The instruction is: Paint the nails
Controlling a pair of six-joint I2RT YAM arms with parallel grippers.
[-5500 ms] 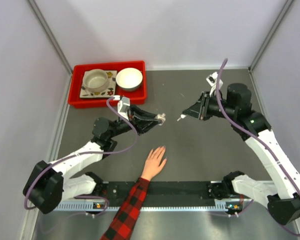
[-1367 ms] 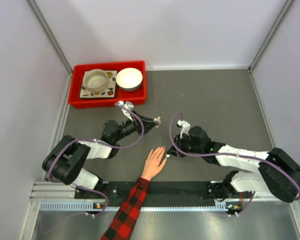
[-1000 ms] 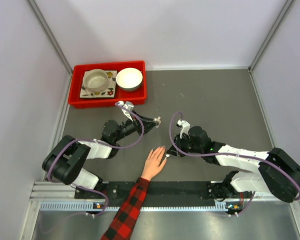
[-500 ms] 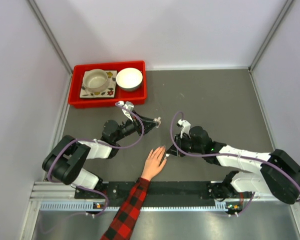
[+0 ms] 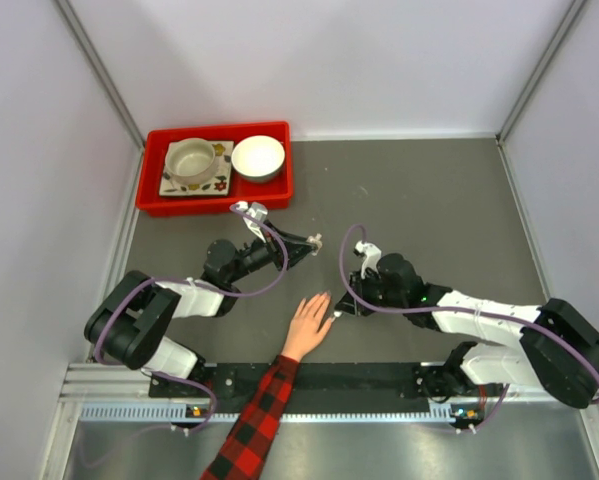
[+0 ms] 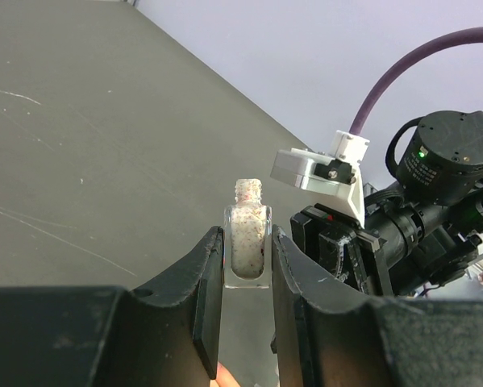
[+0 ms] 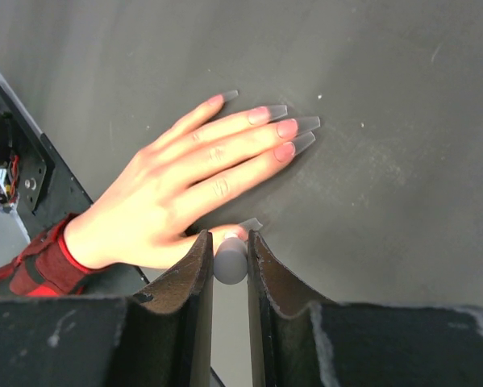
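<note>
A light-skinned hand [image 5: 307,325] with a red-and-black plaid sleeve [image 5: 254,425] lies flat on the dark table. Its long pale nails [image 7: 304,126] point away from the arms' bases. My right gripper [image 5: 337,312] [image 7: 229,238] is shut on a grey round brush cap [image 7: 231,260], right at the thumb nail [image 7: 250,224]; the brush tip is hidden. My left gripper [image 5: 313,241] [image 6: 247,235] is shut on a small clear polish bottle [image 6: 248,242], which is held tilted and uncapped, beyond the fingertips.
A red tray [image 5: 219,204] at the back left holds a beige cup [image 5: 191,160] on a flowered plate and a white bowl [image 5: 258,157]. The black base rail [image 5: 359,378] runs along the near edge. White walls close in the table.
Since the oldest frame the right arm has come down and in to the hand's thumb, and the left arm has also come down. Over the last second nothing has visibly moved.
</note>
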